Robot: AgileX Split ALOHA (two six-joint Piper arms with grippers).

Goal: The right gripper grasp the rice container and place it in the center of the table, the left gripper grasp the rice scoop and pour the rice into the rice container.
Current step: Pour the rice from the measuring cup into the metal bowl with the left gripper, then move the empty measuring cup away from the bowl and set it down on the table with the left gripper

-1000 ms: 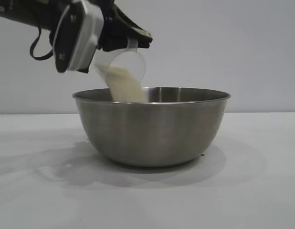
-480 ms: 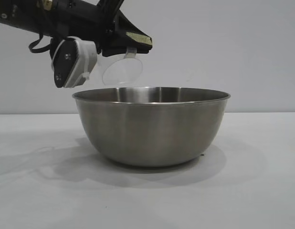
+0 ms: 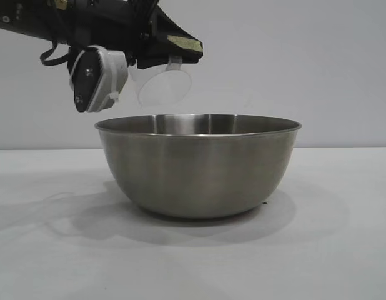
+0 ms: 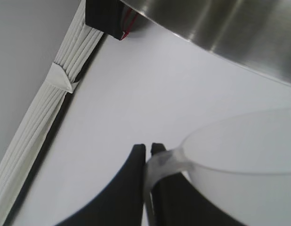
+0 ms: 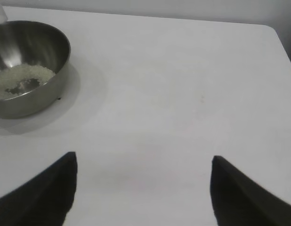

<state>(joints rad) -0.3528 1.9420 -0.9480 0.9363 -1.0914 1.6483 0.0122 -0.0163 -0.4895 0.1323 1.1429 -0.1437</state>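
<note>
The steel rice container stands on the white table, mid-frame in the exterior view. My left gripper hovers above its left rim, shut on the loop handle of the clear rice scoop, which is tipped on its side and looks empty. In the left wrist view the fingers pinch the scoop handle and the scoop's cup is beside the container's wall. Rice lies in the container's bottom in the right wrist view. My right gripper is open and empty, away from the container.
A white ribbed strip and a black block with red wires lie along the table's edge in the left wrist view. Bare tabletop stretches between my right gripper and the container.
The rice has poured out of the scoop into the container; the stream is gone. My left gripper has rotated and lifted the empty scoop slightly above the rim.
</note>
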